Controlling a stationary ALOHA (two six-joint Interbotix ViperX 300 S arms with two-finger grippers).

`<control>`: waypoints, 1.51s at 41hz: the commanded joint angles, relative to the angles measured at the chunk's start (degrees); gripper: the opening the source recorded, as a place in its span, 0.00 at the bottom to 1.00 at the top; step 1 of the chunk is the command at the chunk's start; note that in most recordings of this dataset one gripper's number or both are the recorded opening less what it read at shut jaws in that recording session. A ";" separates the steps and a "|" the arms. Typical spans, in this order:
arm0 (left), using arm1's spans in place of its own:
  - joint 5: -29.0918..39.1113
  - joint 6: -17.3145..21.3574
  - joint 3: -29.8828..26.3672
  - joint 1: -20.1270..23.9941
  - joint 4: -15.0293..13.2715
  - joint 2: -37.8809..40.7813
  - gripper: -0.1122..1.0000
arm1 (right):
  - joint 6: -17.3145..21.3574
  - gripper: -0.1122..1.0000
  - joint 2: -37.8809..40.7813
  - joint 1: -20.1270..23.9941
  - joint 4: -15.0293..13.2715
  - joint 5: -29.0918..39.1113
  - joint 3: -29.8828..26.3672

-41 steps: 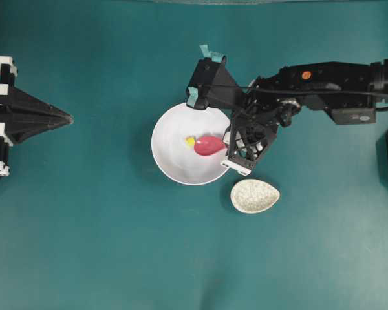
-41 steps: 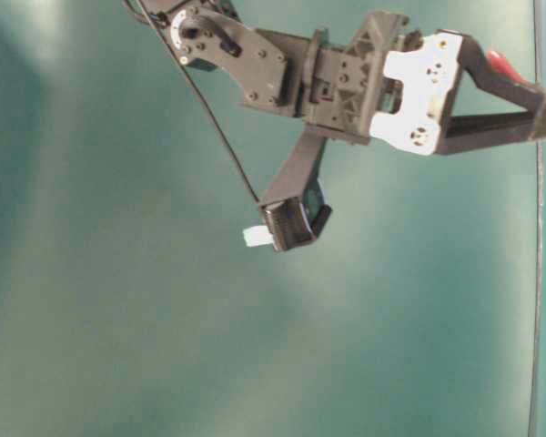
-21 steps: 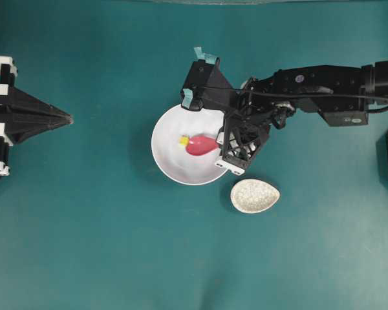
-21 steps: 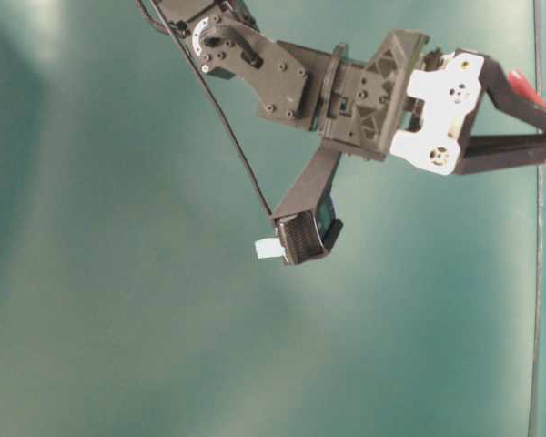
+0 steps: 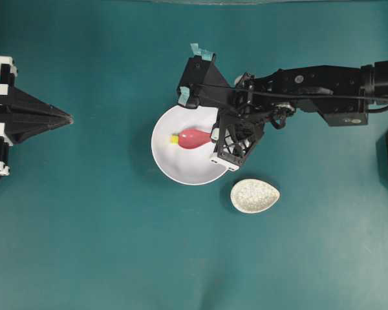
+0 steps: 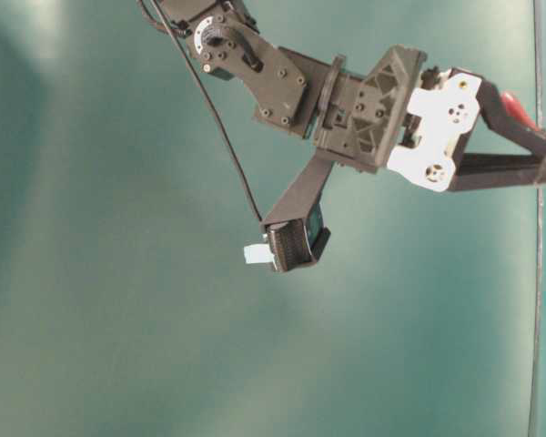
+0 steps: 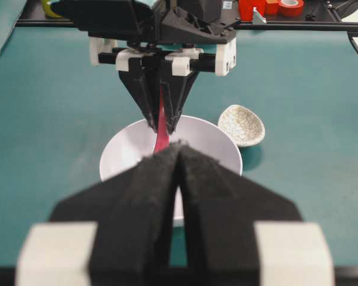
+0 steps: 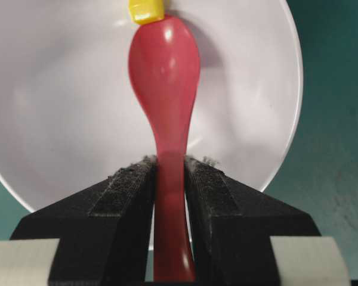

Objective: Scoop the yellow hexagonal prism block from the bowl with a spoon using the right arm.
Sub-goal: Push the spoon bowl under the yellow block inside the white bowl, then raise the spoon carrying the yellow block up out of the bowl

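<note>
Even bright light; blurred foreground

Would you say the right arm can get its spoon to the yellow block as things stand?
Probably yes. The right gripper is clamped on the spoon, whose tip already meets the yellow block inside the bowl; nothing lies between them.

I find no text, label, brand, number or sign that I can read in any view. A small pale label (image 5: 357, 118) sits on the right arm (image 5: 323, 87) toward the upper right of the overhead frame, but its print is too small for me to make out. A small white tag (image 7: 225, 5) at the top centre of the left wrist frame is blurred beyond reading.
</note>
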 commanded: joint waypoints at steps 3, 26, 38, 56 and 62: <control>-0.26 0.09 -1.05 0.18 0.18 0.53 0.10 | 0.09 0.30 -0.70 0.00 0.09 -1.23 -0.79; -0.26 0.09 -1.05 0.09 0.18 0.53 0.10 | 0.09 0.30 -0.88 -0.09 0.53 -4.66 -1.05; -0.26 0.09 -1.05 0.18 0.18 0.53 0.10 | 0.09 0.30 -2.46 0.62 0.62 -6.59 -0.53; -0.26 0.09 -1.05 0.18 0.09 0.44 0.10 | 0.09 0.30 -4.31 1.23 1.14 -12.30 2.20; -0.26 0.09 -1.05 0.18 0.18 0.53 0.10 | 0.09 0.30 -5.54 1.32 1.41 -14.33 3.43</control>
